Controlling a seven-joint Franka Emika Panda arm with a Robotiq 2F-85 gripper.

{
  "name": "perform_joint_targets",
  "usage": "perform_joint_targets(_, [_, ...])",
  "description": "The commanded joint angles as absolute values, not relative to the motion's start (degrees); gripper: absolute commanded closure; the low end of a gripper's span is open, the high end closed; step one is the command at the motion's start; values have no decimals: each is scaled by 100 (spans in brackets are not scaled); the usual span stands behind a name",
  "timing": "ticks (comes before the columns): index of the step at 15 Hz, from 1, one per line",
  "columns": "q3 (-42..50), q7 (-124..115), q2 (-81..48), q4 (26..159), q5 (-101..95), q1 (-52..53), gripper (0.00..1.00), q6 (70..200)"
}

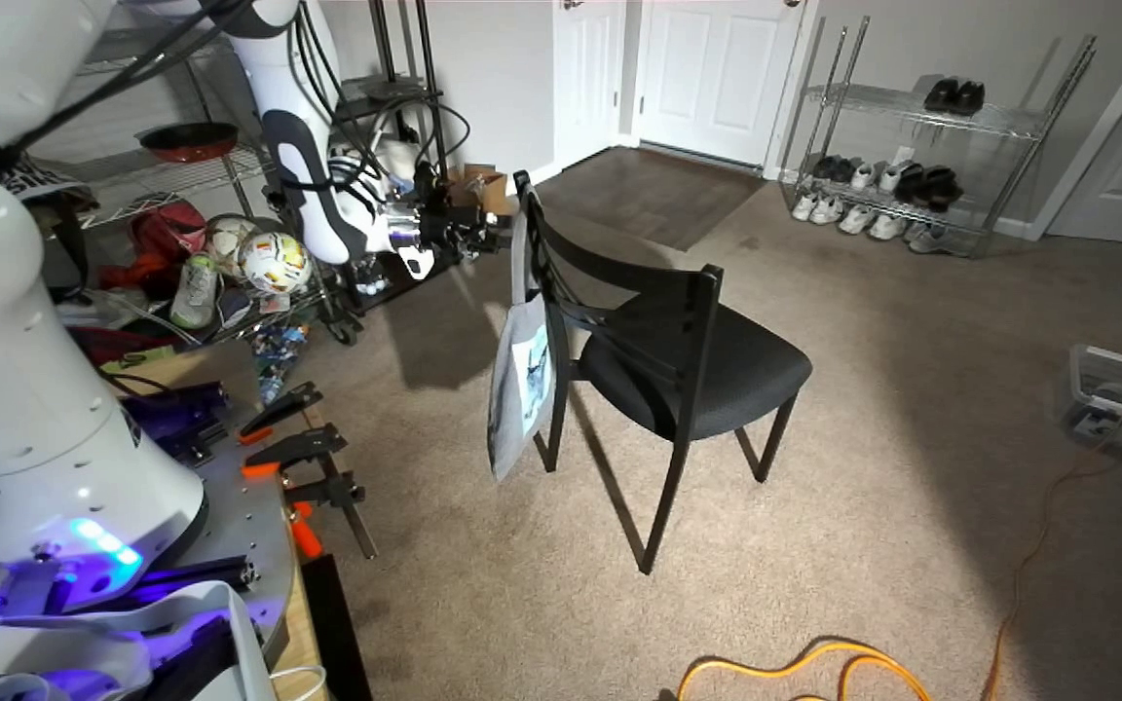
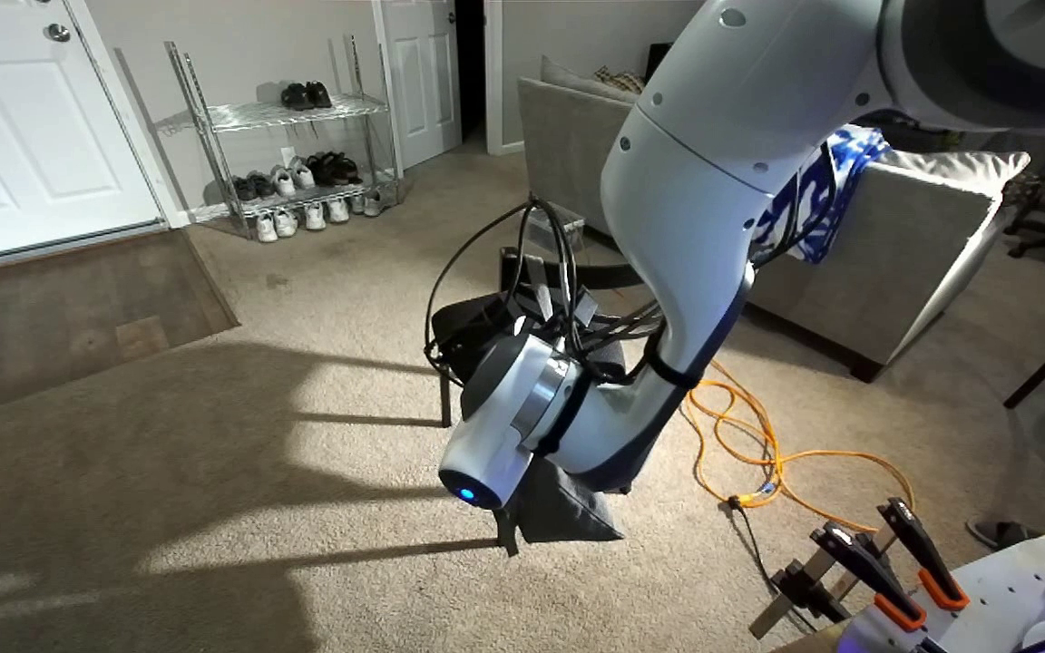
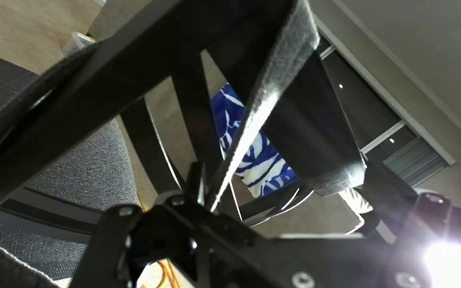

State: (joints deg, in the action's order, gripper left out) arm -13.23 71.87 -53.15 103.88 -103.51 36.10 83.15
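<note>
A grey cloth bag (image 1: 512, 419) with a blue-and-white print hangs by its straps from the back post of a black chair (image 1: 717, 380). In an exterior view the bag (image 2: 563, 510) shows below my wrist. My gripper (image 1: 500, 234) points sideways at the strap (image 1: 519, 255), just below the post's top. In the wrist view the grey strap (image 3: 268, 90) runs from the post down to my gripper (image 3: 202, 196). The fingers are wide apart with the strap between them, but the fingertips are partly hidden. Another strap (image 3: 34, 94) lies along the post.
The chair seat (image 3: 94, 168) and back slats are close to my gripper. A wire shelf with balls (image 1: 275, 263) stands beside my arm. Clamps (image 1: 298, 448) sit on the table edge. An orange cord (image 2: 749, 444) lies on the carpet. A shoe rack (image 1: 931, 185) stands by the wall.
</note>
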Motion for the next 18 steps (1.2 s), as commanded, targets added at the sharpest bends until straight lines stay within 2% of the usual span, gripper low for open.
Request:
perform_joint_targets(1, [-1429, 7314, -4976, 10798, -10261, 3525, 0, 8193])
perform_joint_targets(18, [-1613, 7171, -5011, 11003, -10027, 3179, 0, 8286])
